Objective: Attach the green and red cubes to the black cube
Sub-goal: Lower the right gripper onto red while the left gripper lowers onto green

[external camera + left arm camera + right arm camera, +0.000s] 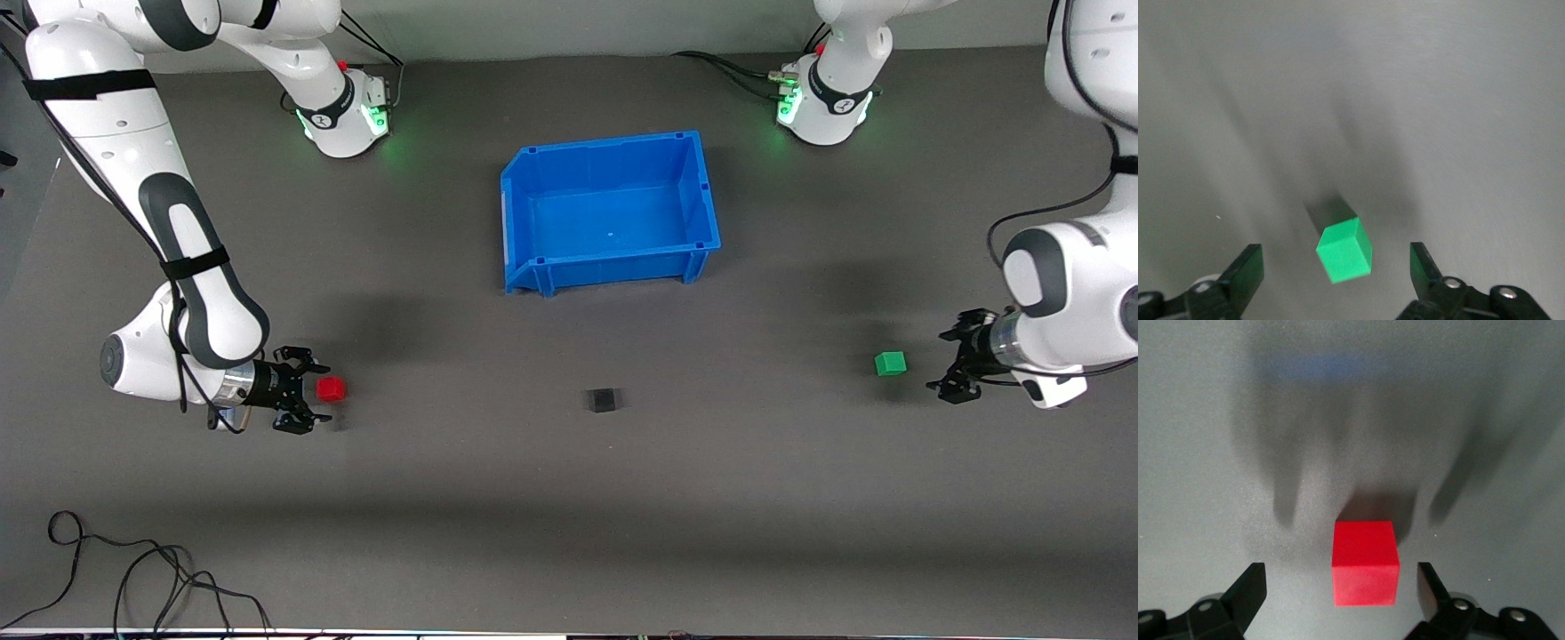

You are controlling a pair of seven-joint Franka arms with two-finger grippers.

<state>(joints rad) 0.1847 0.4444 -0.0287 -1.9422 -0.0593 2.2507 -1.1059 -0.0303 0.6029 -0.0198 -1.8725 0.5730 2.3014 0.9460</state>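
Grey matte desk [569, 498] carries everything; loose black cables [133, 569] lie at the edge nearest the front camera, toward the right arm's end. Black cube [604, 400] sits alone mid-desk, well apart from both coloured cubes. Red cube [331, 388] lies toward the right arm's end, just off the right gripper [313, 396], whose fingers are spread wide, cube sitting just ahead of the gap, not touched. Green cube [890, 363] lies toward the left arm's end, near the left gripper [949, 364], fingers also spread, cube ahead of them, turned at an angle, untouched. Blue bin [533, 209] stands farther from the camera than the black cube, between the arm bases [351, 120].
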